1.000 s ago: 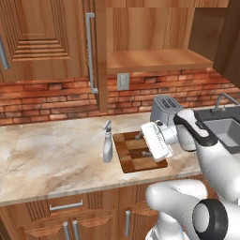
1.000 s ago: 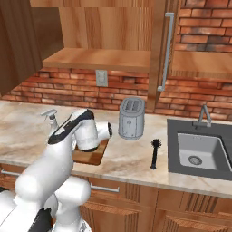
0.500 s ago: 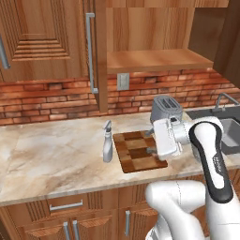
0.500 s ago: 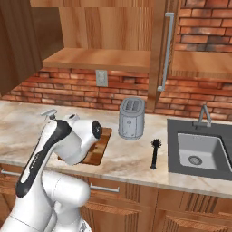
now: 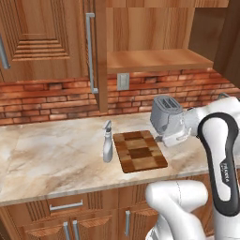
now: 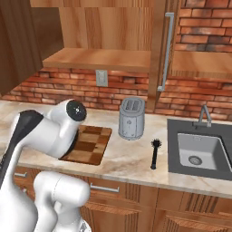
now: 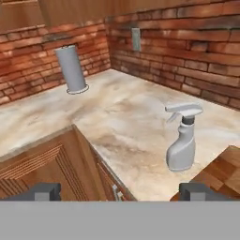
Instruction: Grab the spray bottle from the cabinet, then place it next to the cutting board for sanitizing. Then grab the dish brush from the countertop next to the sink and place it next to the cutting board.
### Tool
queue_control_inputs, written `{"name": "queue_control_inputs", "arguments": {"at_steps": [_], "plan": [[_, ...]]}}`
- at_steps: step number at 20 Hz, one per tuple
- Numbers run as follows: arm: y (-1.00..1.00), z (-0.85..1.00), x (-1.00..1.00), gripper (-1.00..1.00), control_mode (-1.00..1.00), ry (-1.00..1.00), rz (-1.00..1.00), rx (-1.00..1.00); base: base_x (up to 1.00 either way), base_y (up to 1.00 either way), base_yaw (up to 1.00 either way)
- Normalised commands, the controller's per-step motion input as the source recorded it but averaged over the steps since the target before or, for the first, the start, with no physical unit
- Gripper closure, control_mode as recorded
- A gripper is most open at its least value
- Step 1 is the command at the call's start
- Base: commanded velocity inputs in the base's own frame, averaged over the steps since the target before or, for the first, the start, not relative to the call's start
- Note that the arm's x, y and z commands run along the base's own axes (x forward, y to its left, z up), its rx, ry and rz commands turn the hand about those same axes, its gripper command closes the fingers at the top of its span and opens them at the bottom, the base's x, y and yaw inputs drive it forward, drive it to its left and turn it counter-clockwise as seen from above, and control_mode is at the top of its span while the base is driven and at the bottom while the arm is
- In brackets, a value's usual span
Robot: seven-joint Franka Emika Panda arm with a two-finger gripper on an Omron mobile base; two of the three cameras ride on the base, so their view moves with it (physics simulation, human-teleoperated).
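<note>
One spray bottle (image 5: 107,142), one board (image 5: 139,151), one brush (image 6: 155,152), one toaster (image 5: 165,114), one sink (image 6: 198,147), one grey cylinder (image 7: 71,69) by the brick wall in the hand view.

Landmark: board. It lies flat on the counter (image 5: 51,154), its near short edge close to the counter's front edge. The bottle stands upright on the counter just beside the board's left long edge, not touching it as far as the hand view (image 7: 182,145) shows; trigger head at top. The toaster stands behind the board's right corner, toward the wall. The brush lies flat on the counter well right of the board, past the toaster, between toaster and sink, head toward the wall, just beside the sink's left rim. The cabinet (image 5: 154,58) stands open above the board, shelf bare, its door (image 5: 101,47) edge-on with the bar handle.

Open room: wide bare counter left of the bottle; a bare strip between board and brush.

Pincer (image 7: 119,191): empty, the two tips set wide apart at the bottom of the hand view, raised above the counter's front edge to the right of the board, looking left across it toward the bottle.
</note>
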Motion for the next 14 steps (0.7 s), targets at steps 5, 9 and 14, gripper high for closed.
{"name": "queue_control_inputs", "arguments": {"at_steps": [5, 9, 14], "plan": [[-0.17, 0.36, -0.36, -1.0, -1.0, 0.28, -0.33, -0.24, 0.0, 0.0, 0.0], [-0.24, 0.01, -0.36, -1.0, -1.0, 0.01, -0.5, -0.3, 0.0, 0.0, 0.0], [-0.35, 0.0, -0.21, -1.0, -1.0, 0.11, -0.52, -0.21, 0.0, 0.0, 0.0]]}}
